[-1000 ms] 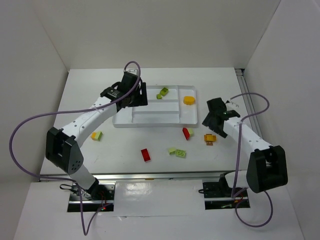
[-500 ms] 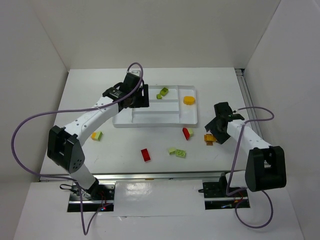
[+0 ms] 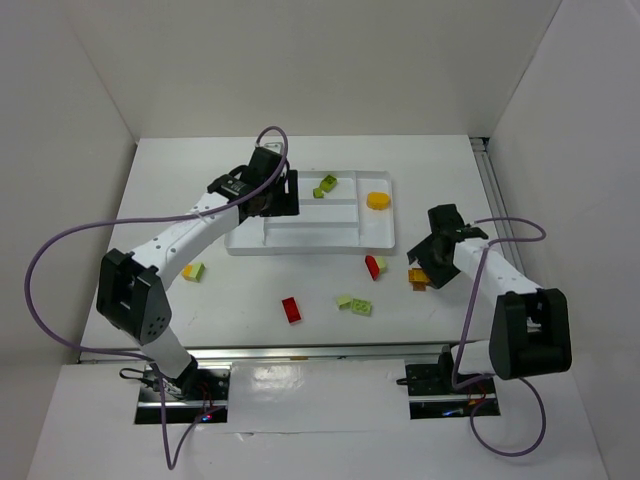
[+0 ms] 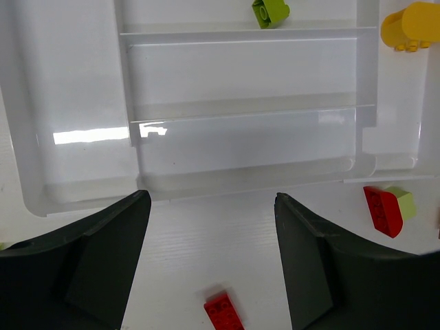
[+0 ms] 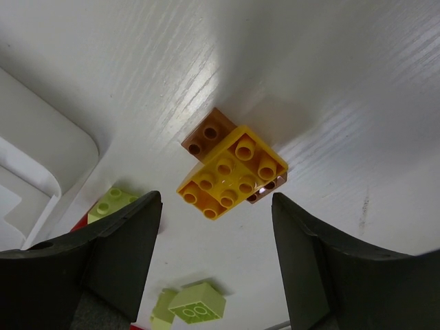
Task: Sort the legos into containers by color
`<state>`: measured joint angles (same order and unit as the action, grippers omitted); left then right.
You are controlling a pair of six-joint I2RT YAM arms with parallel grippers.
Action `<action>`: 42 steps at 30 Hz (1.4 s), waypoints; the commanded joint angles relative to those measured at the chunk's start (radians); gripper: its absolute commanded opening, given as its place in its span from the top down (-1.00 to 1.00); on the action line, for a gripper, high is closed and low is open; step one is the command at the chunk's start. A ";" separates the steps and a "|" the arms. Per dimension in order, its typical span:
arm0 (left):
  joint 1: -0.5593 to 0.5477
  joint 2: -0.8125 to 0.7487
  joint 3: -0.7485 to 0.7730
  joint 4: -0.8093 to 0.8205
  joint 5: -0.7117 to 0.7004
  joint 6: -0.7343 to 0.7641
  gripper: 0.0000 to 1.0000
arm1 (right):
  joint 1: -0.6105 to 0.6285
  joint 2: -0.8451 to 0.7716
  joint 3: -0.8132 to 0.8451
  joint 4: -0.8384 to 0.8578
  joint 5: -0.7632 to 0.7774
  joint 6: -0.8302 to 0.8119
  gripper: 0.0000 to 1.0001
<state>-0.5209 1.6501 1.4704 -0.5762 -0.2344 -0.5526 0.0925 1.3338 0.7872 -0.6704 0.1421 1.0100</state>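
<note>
The white tray (image 3: pixel 300 238) lies at mid-table. It holds a lime green lego (image 3: pixel 325 186) in its far compartment and an orange lego (image 3: pixel 377 201) at its right end. My left gripper (image 3: pixel 277 194) is open and empty above the tray's left part. In the left wrist view the tray (image 4: pixel 82 124), green lego (image 4: pixel 270 12) and orange lego (image 4: pixel 411 25) show beyond the gripper (image 4: pixel 212 234). My right gripper (image 3: pixel 433 260) is open, just over an orange brick (image 3: pixel 420 277). In the right wrist view that brick (image 5: pixel 234 172) lies just ahead of the gripper (image 5: pixel 216 227).
Loose on the table: a red brick (image 3: pixel 291 309), lime green bricks (image 3: pixel 354 303), a red-and-green piece (image 3: pixel 374 266) and a yellow-green brick (image 3: pixel 193 270) at left. White walls enclose the table on three sides.
My right gripper has moved slightly nearer, down toward the orange brick. My left gripper has hardly moved over the tray.
</note>
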 commanded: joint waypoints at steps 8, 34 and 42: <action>-0.004 0.007 0.008 0.006 0.006 0.013 -0.68 | -0.005 0.051 0.026 0.057 0.025 0.024 -0.40; -0.004 0.043 0.143 -0.039 0.124 0.143 -0.81 | 0.038 -0.014 0.201 0.115 0.058 -0.372 0.47; -0.004 -0.058 0.096 0.125 0.783 0.370 -0.72 | -0.016 -0.102 0.362 0.201 -0.479 -0.617 0.37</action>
<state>-0.5182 1.6745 1.6192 -0.5606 0.1848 -0.3065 0.1066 1.2499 1.0893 -0.5503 -0.0566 0.5186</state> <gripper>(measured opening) 0.856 0.428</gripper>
